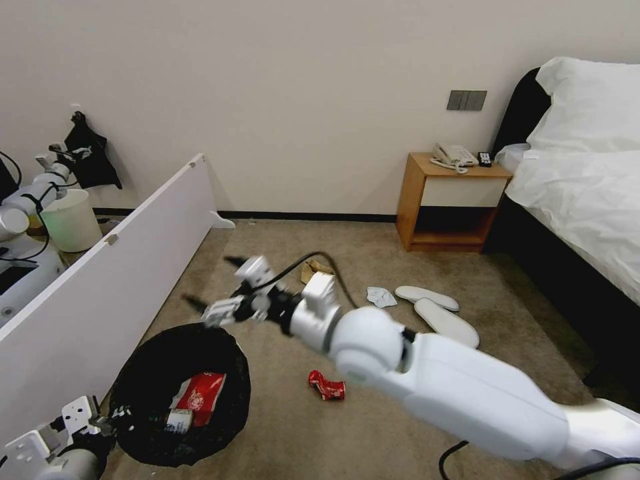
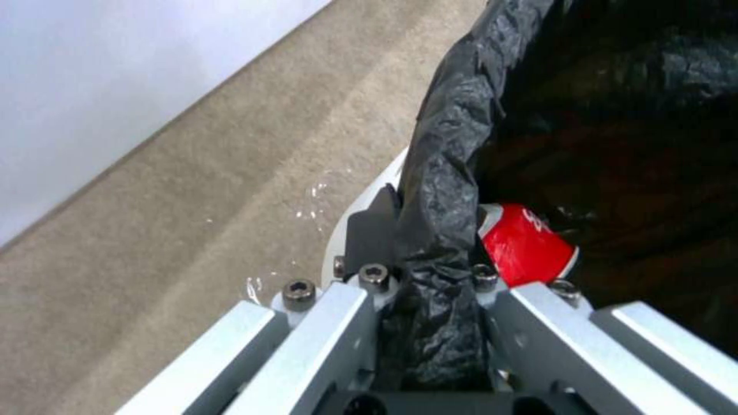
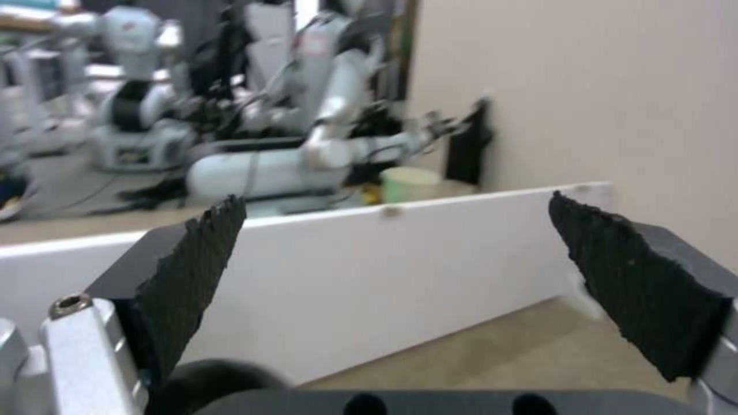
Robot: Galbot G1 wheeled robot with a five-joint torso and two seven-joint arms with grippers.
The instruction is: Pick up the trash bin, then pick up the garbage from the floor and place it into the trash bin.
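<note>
The trash bin (image 1: 137,373), lined with a black bag, sits low at my left and holds a red-white snack packet (image 1: 200,395) and a small bottle (image 1: 179,420). My left gripper (image 1: 100,421) is shut on the bin's bagged rim (image 2: 435,248), with the packet (image 2: 527,245) just inside. My right gripper (image 1: 209,280) hangs open and empty above the bin's far rim, its black pads (image 3: 192,271) spread wide. On the floor (image 1: 280,413) lie a crushed red can (image 1: 327,385), a white tissue (image 1: 380,297), two white slippers (image 1: 445,323) and a brown paper bag (image 1: 315,270).
A long white partition board (image 1: 120,267) runs along my left, close to the bin. Behind it stand another robot (image 1: 20,220) and a pale green bucket (image 1: 70,220). A wooden nightstand (image 1: 453,200) and a bed (image 1: 580,180) close off the right side.
</note>
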